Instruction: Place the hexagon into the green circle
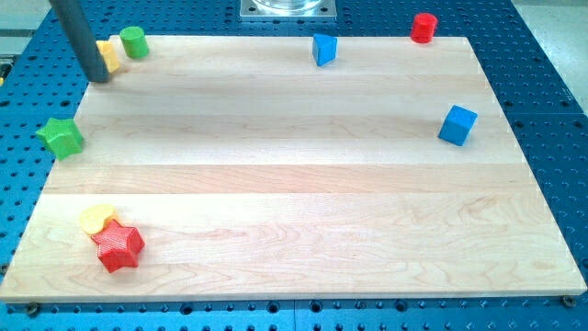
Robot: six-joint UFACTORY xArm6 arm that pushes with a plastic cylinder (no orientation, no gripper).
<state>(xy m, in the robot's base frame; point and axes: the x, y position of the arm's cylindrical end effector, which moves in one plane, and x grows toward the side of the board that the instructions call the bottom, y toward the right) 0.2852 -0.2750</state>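
One short, steady push should do: my tip (99, 77) touches the yellow hexagon (110, 55), nothing gripped, green cylinder (134, 41) just beyond.

Our dark rod (81, 37) hides part of the yellow block (109, 55); the red star block (118, 246) overlaps another small yellow block (95, 218).

Wooden board (303, 184) — carrying green star (61, 137), red star (119, 247), blue cube (457, 125).
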